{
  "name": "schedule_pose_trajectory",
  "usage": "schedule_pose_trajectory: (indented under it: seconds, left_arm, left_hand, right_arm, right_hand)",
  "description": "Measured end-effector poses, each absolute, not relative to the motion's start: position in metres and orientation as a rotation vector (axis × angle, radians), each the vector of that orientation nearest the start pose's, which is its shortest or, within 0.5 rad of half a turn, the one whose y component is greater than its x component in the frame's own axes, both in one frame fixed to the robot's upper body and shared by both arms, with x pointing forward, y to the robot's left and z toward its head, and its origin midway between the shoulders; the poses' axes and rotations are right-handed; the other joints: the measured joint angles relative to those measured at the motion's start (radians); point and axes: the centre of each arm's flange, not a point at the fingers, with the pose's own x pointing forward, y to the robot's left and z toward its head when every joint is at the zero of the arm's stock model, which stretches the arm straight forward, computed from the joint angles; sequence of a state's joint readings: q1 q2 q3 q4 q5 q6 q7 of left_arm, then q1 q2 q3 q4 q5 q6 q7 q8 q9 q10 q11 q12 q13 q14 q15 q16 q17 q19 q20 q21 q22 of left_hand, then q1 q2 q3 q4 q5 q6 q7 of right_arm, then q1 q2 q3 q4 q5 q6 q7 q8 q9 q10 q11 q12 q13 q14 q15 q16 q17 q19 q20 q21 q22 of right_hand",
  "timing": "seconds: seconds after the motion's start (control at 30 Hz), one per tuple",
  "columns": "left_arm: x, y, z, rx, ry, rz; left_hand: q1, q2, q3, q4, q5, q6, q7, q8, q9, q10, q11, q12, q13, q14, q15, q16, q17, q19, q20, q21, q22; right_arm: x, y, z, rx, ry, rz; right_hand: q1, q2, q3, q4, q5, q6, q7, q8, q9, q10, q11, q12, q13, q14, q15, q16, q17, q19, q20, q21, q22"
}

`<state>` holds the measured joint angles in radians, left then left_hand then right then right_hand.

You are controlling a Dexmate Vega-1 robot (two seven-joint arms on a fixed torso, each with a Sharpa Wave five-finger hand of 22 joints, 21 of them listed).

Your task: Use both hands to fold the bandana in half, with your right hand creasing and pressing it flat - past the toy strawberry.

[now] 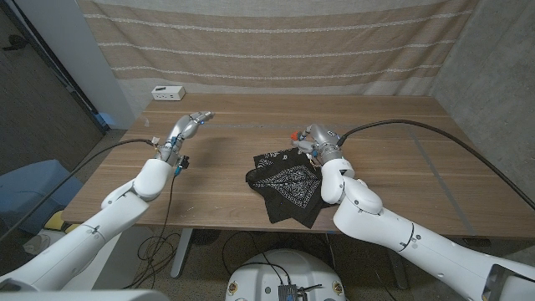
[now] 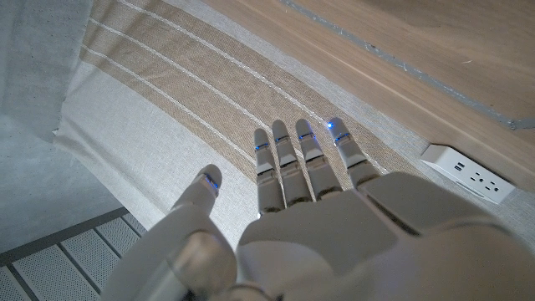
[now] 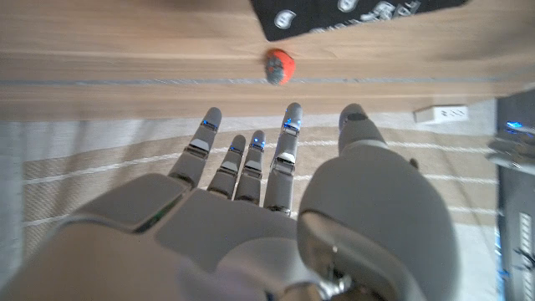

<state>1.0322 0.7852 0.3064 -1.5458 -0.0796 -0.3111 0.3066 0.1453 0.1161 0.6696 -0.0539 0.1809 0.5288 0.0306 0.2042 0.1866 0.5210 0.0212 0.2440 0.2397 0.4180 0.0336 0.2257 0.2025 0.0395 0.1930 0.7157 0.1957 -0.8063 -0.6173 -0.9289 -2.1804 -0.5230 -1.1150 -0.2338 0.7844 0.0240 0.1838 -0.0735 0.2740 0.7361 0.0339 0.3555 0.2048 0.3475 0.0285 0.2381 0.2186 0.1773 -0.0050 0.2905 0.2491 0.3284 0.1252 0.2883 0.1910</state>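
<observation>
Near the middle of the surface (image 1: 393, 159), the bandana (image 1: 288, 186) is lying folded but rumpled, so the creasing step is judged to be in hand.

Over the cloth's 1 o'clock corner the right hand (image 1: 318, 142) is hovering, fingers spread and holding nothing; the toy strawberry (image 3: 280, 66) is sitting just beside that corner, close to the hand. Well apart at 10 o'clock, the left hand (image 1: 187, 128) is hanging above bare wood, fingers straight and slightly apart, empty. Next, I judge, the right palm needs lowering onto the fold and sweeping along it without nudging the strawberry. Room is lying open at 3 o'clock and toward the far edge, where a white power strip (image 1: 168, 91) is sitting at 11 o'clock. At 6 o'clock the cloth's near corner is lying close to the surface's edge.
</observation>
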Motion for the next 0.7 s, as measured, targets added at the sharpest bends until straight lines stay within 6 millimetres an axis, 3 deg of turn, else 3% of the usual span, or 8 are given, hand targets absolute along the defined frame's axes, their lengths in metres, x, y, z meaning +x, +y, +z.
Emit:
schedule_pose_trajectory:
  seconds: [0.13,0.23,0.7]
  left_arm:
    - [0.583,0.344,-0.019,0.637,-0.762,0.082]
    - [0.585,0.342,-0.017,0.640,-0.765,0.077]
    - [0.588,0.337,-0.013,0.652,-0.773,0.064]
  left_hand:
    - [0.000,0.000,0.000,0.000,0.000,0.000,0.000,0.000,0.000,0.000,0.000,0.000,0.000,0.000,0.000,0.000,0.000,0.000,0.000,-0.002,0.000]
    - [0.000,0.000,0.000,0.000,0.000,0.000,0.000,0.000,0.000,-0.003,-0.003,0.000,0.000,0.000,0.000,0.000,0.000,0.000,0.000,-0.002,0.000]
    - [0.000,0.000,0.000,0.000,0.000,-0.004,-0.004,-0.005,0.000,-0.011,0.000,-0.004,0.000,0.000,0.000,0.000,0.000,0.000,0.000,-0.002,0.000]
  right_arm:
    - [0.517,-0.125,-0.038,-1.178,-0.294,-0.277]
    - [0.515,-0.136,-0.039,-1.193,-0.220,-0.304]
    - [0.507,-0.155,-0.034,-1.216,-0.060,-0.299]
  right_hand:
    - [-0.013,-0.013,-0.012,0.004,0.004,0.012,0.012,0.002,0.005,-0.001,0.002,-0.006,0.000,-0.010,0.000,-0.003,0.003,-0.009,0.002,-0.004,0.000]
    - [-0.035,-0.022,-0.027,0.012,0.004,0.040,0.025,0.017,0.011,-0.001,0.002,-0.006,0.000,-0.015,0.005,-0.003,0.004,-0.015,0.004,-0.007,0.000]
    - [-0.102,-0.035,-0.057,0.042,0.019,0.120,0.048,0.049,0.023,0.008,0.000,-0.006,0.000,-0.021,0.010,-0.010,0.014,-0.054,0.018,-0.030,0.000]
